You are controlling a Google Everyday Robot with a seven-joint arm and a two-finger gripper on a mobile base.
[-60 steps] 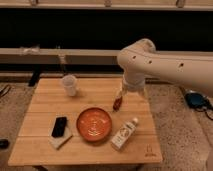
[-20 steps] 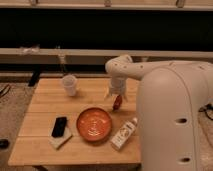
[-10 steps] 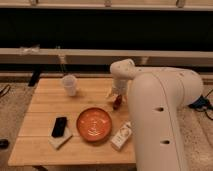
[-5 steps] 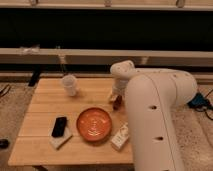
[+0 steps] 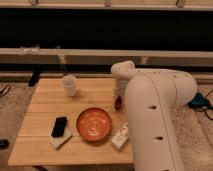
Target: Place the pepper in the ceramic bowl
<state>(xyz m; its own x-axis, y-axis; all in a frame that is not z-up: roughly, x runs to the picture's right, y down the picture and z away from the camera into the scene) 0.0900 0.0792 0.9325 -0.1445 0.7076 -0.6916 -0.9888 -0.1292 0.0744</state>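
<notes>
The pepper (image 5: 118,104) is a small dark-red shape on the wooden table (image 5: 45,107), just right of and beyond the ceramic bowl (image 5: 94,124). The bowl is round, orange-red with pale markings inside, and holds nothing. My gripper (image 5: 118,96) points down right over the pepper, at the end of the white arm (image 5: 150,100) that fills the right side of the view. The arm hides the contact between gripper and pepper.
A translucent white cup (image 5: 69,85) stands at the table's back left. A black phone (image 5: 59,126) lies on a pale pad at the front left. A white bottle (image 5: 120,136) lies at the bowl's right, beside the arm. A dark wall runs behind.
The arm has swung nearer the camera and now covers more of the table's right side. The gripper has come down to the pepper. The bowl, cup, phone and bottle have not moved.
</notes>
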